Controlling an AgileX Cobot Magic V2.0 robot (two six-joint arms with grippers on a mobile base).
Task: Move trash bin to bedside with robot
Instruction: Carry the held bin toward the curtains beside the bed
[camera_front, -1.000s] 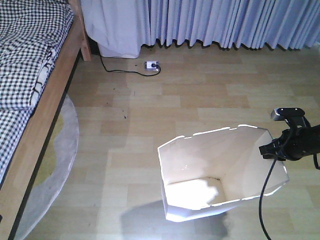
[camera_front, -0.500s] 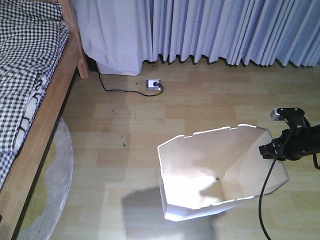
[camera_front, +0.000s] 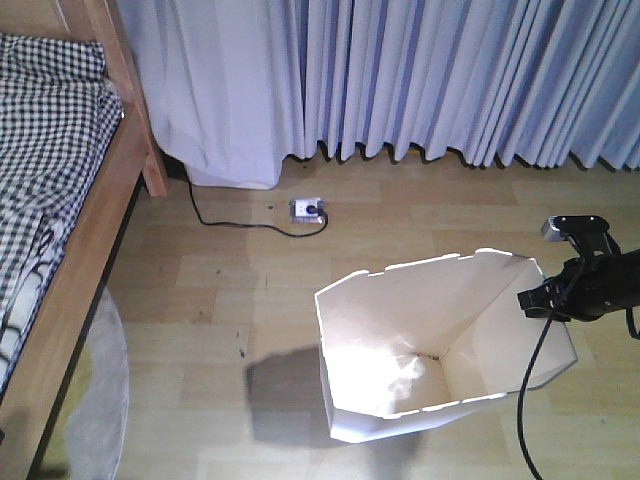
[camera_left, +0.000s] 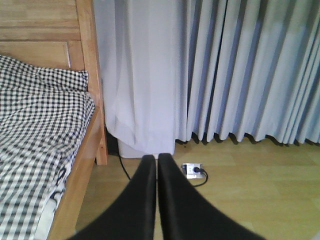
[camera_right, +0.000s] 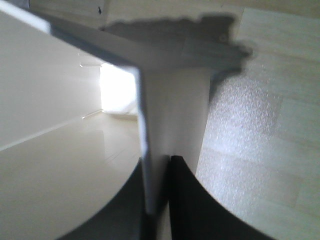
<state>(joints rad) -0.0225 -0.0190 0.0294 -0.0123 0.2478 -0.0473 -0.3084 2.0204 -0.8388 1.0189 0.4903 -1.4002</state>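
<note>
Base rolling forward, curtains (camera_front: 450, 80) nearer than before; right gripper (camera_front: 533, 299) clamps trash bin (camera_front: 385, 335) by its right wall, left gripper (camera_left: 156, 162) pinched shut, empty; bin sits mid-floor, well right of bed frame (camera_front: 70, 300), bedside not yet reached.

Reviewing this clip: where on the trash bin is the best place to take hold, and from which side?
Take the trash bin by its thin wall at the rim, on the side toward the right arm, from above, with one finger inside and one outside. The wall is thin and flat and the top is open; the right tool pinches it just so.
</note>
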